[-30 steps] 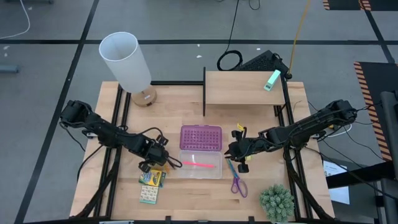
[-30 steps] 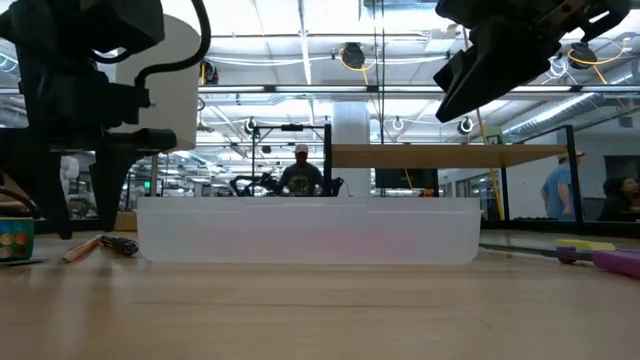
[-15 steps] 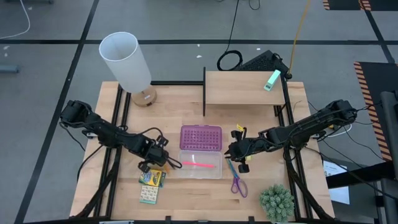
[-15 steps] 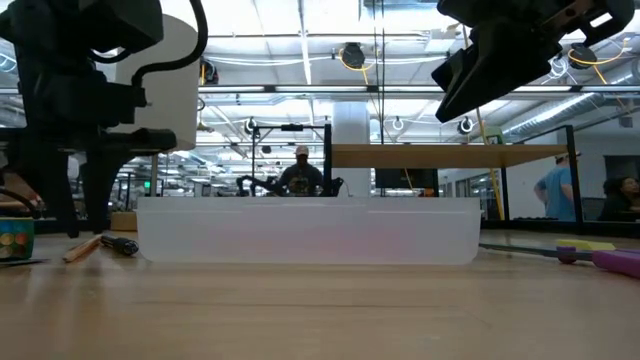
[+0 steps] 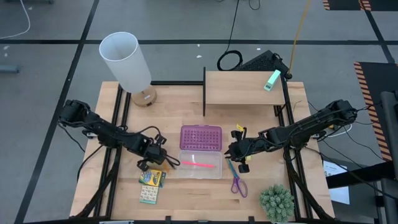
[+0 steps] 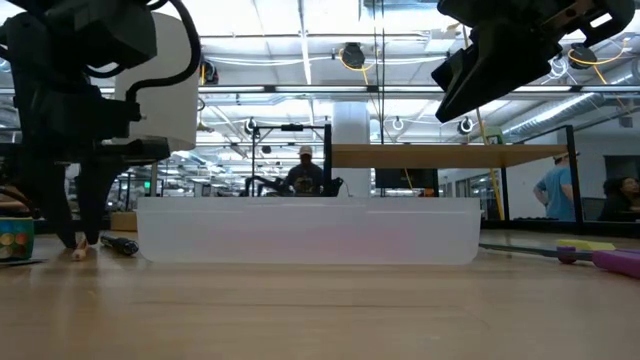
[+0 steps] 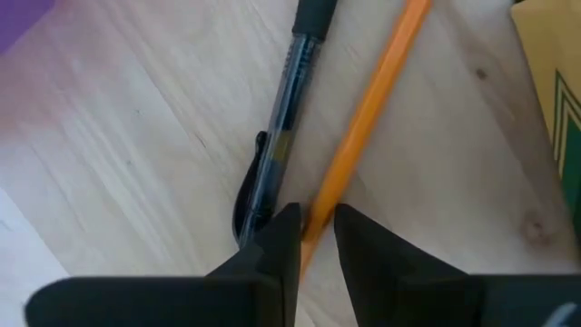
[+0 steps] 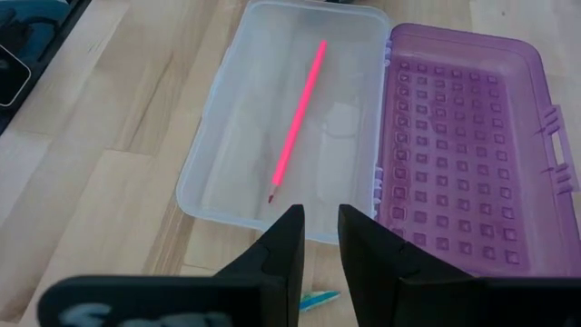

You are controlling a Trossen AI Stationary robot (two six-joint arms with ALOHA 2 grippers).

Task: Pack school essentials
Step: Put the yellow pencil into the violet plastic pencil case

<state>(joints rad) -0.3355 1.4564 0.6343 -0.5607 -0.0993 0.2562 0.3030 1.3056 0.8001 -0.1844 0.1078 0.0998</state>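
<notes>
Wooden table [image 5: 186, 118] mid-frame in high view. We see left arm stretched low toward centre-left, left gripper [image 7: 309, 238] narrowed onto orange pencil [image 7: 363, 123] beside dark pen [image 7: 280, 127]. Right arm reaches in from right, right gripper [image 8: 314, 238] nearly closed, empty, beside clear case [image 8: 272, 154] holding pink pen [image 8: 297, 118].

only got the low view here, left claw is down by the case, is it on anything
observer: Yes. In the left wrist view the left claw pinches the orange pencil, with a dark pen right beside it.
operator: anything in the case yet
observer: One pink pen lies in the clear case; its purple lid is folded open.
operator: and the right claw
observer: The right claw hangs beside the case holding nothing, with the scissors on the table near it.
</notes>
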